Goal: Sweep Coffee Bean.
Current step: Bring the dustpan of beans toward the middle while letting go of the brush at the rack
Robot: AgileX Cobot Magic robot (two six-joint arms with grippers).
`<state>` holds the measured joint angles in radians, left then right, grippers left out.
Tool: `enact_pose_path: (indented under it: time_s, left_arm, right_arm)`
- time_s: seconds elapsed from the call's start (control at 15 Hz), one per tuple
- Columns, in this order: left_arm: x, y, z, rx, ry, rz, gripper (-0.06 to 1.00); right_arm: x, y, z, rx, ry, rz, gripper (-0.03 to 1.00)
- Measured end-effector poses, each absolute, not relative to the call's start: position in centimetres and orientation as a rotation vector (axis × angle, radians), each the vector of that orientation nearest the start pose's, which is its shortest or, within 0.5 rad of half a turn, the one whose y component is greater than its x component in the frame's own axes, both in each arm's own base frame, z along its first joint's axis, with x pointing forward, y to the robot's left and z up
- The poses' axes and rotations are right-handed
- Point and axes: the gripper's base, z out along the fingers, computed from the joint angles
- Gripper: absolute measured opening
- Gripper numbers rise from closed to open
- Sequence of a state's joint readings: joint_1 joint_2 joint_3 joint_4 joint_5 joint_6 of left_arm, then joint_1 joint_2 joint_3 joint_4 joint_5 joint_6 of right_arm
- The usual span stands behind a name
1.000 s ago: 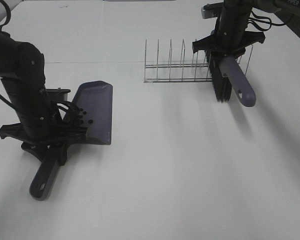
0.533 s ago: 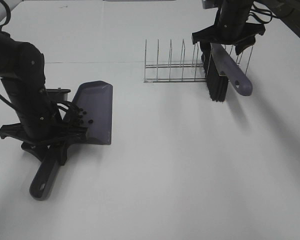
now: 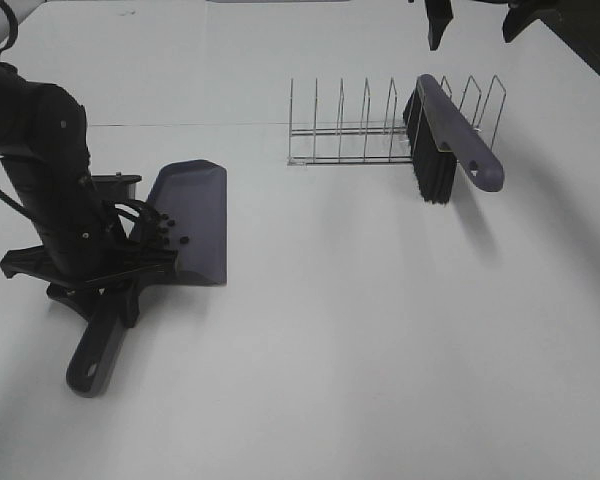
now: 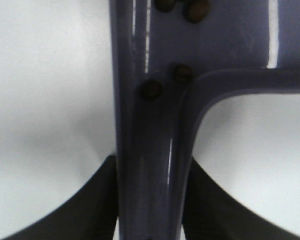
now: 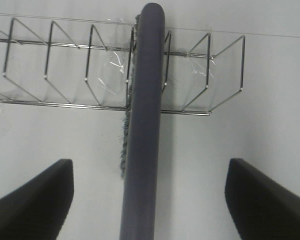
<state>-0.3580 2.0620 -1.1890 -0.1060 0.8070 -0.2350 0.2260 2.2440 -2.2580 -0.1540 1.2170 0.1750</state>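
White matte tabletop (image 3: 380, 350), thin dark seam (image 3: 200, 124) across its far part, soft shadows, even light

Left arm (image 3: 42, 150) is folded low on the left, wrist pitched down. Left gripper (image 3: 100, 278) is closed, fingers (image 4: 87, 207) clamped on both sides of the dustpan handle (image 4: 150, 165). Right gripper (image 3: 477, 18) is raised at the far edge, mostly out of frame, its fingers (image 5: 37, 200) spread wide apart.
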Motion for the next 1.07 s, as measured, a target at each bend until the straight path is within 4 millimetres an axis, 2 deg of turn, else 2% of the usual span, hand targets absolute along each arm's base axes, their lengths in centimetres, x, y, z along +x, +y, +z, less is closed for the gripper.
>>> enact_pose_path:
  time_s: [0.2,0.4,0.47,0.73,0.87,0.93,1.07]
  left_arm:
    - [33.6,-14.4,11.3,0.085,3.126,-0.161,0.34]
    - [33.5,-16.4,11.7,0.130,3.090,-0.193,0.34]
    - [33.5,-16.7,11.6,0.101,3.096,-0.198,0.34]
    - [33.4,-16.7,9.8,0.081,3.143,-0.187,0.34]
    - [33.4,-16.8,9.8,0.091,3.138,-0.199,0.34]
    - [33.4,-16.8,9.8,0.096,3.138,-0.204,0.37]
    - [33.6,-17.0,10.0,0.094,3.125,-0.219,0.55]
  right_arm:
    - [46.4,11.5,30.7,-0.155,2.645,-0.050,0.73]
    - [44.6,12.5,31.3,-0.199,2.663,-0.039,0.73]
    - [43.3,12.4,31.3,-0.211,2.693,-0.045,0.73]
    - [40.6,11.7,32.0,-0.213,2.725,-0.043,0.73]
    - [39.3,11.3,32.7,-0.210,2.729,-0.030,0.73]
    - [38.6,11.1,33.0,-0.210,2.729,-0.027,0.73]
    - [37.2,10.7,33.7,-0.202,2.727,-0.021,0.73]
